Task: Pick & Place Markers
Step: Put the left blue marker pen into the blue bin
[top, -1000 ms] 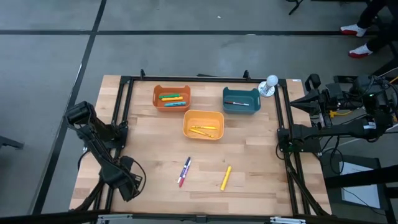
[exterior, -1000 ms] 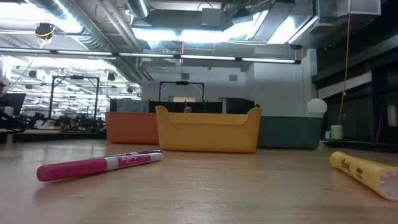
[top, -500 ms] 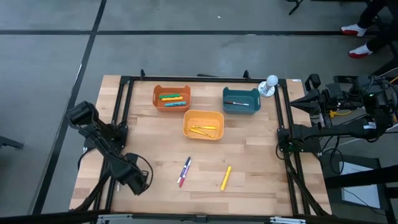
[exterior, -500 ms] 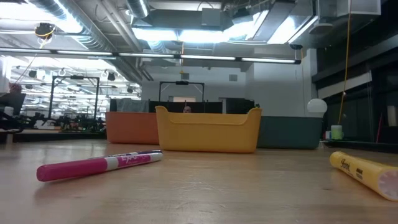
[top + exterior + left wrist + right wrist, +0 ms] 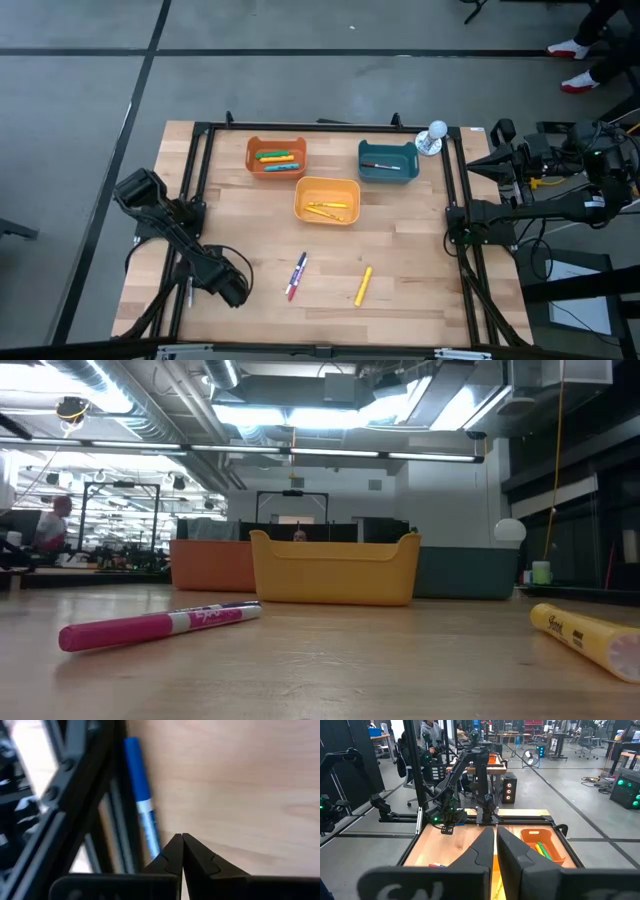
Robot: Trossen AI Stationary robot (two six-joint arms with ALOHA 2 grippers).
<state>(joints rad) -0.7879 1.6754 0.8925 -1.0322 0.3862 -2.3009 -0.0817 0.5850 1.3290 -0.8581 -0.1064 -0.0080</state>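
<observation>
Hovering low over the worktop (image 5: pixel 400 300) at its near left corner, the left pincer (image 5: pixel 236 292) was fully closed with nothing between its fingers; a blue marker (image 5: pixel 139 802) lay just beside its tips, against the black frame rail (image 5: pixel 90 795). The right pincer (image 5: pixel 495 840) waited off the right edge, nearly closed and empty. A pink marker (image 5: pixel 296 276) and a yellow marker (image 5: pixel 363 286) lay loose on the worktop. Other markers sat in the orange bin (image 5: pixel 276 157), the yellow bin (image 5: pixel 326 200) and the teal bin (image 5: pixel 388 161).
</observation>
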